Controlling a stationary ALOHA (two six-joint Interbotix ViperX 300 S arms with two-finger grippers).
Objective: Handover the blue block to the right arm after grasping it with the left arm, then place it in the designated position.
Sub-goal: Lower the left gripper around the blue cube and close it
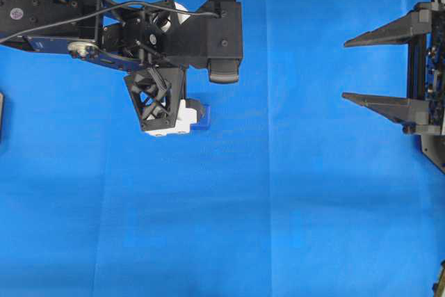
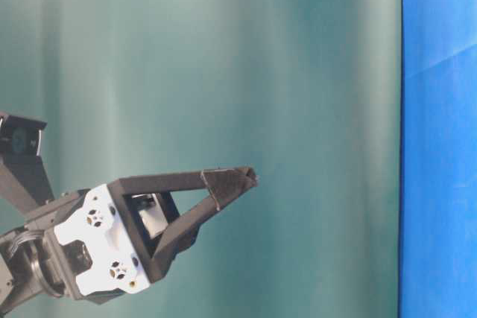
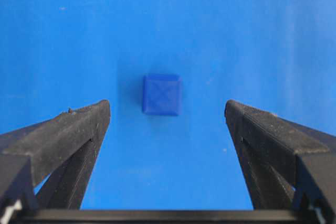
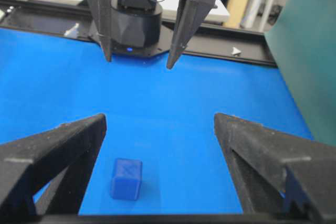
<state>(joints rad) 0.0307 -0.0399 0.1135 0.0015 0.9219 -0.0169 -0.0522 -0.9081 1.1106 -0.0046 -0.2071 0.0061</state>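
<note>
The left gripper's fingers point(image 3: 79, 129) stand wide apart and hold nothing; the blue block point(image 3: 161, 94) lies on the blue cloth point(image 1: 278, 206) between their tips, slightly left of centre. If the fingers close unevenly they could shove or twist it, and a deep grip would bury the small cube, leaving the open, empty right gripper point(image 1: 345, 69), well apart, little to take.
</note>
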